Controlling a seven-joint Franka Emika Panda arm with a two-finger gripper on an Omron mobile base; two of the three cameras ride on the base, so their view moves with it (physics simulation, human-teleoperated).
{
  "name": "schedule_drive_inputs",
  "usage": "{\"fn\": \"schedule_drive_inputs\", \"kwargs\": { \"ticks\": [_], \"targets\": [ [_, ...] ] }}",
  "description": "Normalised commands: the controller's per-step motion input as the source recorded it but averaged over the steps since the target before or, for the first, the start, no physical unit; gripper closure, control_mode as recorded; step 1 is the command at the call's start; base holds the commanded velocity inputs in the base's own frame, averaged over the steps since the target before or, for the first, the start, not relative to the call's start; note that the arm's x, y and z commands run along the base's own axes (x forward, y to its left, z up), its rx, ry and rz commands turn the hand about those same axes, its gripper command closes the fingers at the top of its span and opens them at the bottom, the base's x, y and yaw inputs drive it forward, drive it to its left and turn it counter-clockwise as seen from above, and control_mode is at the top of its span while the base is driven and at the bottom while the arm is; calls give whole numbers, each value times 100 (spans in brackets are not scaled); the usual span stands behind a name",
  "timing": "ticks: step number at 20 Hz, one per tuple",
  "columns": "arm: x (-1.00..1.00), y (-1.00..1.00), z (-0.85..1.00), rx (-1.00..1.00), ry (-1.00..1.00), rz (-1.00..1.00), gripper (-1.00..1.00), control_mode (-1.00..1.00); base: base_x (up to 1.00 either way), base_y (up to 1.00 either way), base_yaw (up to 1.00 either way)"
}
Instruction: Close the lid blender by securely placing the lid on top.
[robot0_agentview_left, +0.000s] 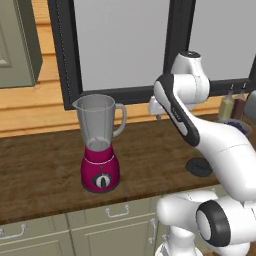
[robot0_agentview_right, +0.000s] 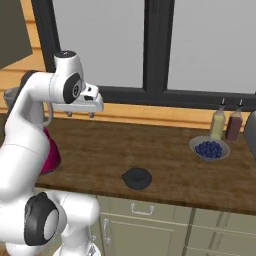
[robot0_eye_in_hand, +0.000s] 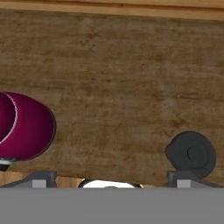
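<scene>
1. Nearest the base, the cabinet fronts with pale handles run below the wooden counter.
2. Close to the counter's front edge lies the lid, a flat black round cap with a small knob in its middle. It rests on the wood, touching nothing; in the hand view it sits at the lower right.
3. The blender stands upright on the counter, well apart from the lid. Its magenta base carries a black dial, and its clear grey jar is open at the top, handle turned toward the arm. The hand view catches its magenta base at the left edge.
4. The gripper hangs above the counter, between blender and lid, pointing down. Its jaws stand wide apart with nothing between them.
5. Farther back and to the right, a bowl of blueberries sits just in front of two small bottles, one yellowish, one dark.
6. Behind everything, a dark-framed window rises over the light wooden sill.
</scene>
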Motion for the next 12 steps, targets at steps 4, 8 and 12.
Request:
{"fn": "schedule_drive_inputs", "kwargs": {
  "ticks": [4, 8, 12],
  "targets": [
    [-47, -54, -66, 7, 0, -5, -100, -100, 0, 0, 0],
    [-63, -100, -78, 16, 2, -13, -100, -100, 0, 0, 0],
    [-31, -98, -82, 8, 14, -15, -100, -100, 0, 0, 0]
  ]
}}
